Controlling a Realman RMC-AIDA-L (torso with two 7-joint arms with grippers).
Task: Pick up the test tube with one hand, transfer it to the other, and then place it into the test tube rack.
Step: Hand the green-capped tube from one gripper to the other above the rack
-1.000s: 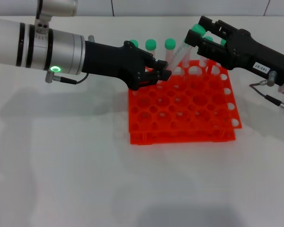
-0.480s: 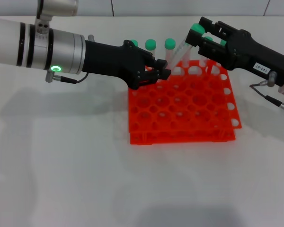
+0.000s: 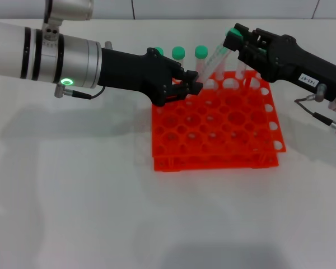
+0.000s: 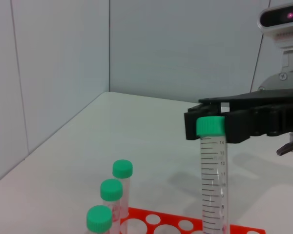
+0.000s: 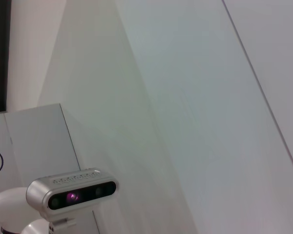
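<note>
The test tube leans over the back of the orange test tube rack, green cap up. My right gripper, the one with the white label, is shut on the cap from the right. My left gripper, on the green-lit arm, reaches in from the left and pinches the tube's lower end just above the rack. From the left wrist, the test tube stands with the right gripper clamped across its cap, above the rack. The right wrist view shows only wall and a camera head.
Three other green-capped tubes stand in the rack's back row behind my left gripper, also seen as capped tubes. One more tube stands under the right gripper. White table spreads in front and to the left.
The right gripper has shifted slightly at the tube's cap and its fingers sit closer on it. The left arm and the tube have hardly moved.
</note>
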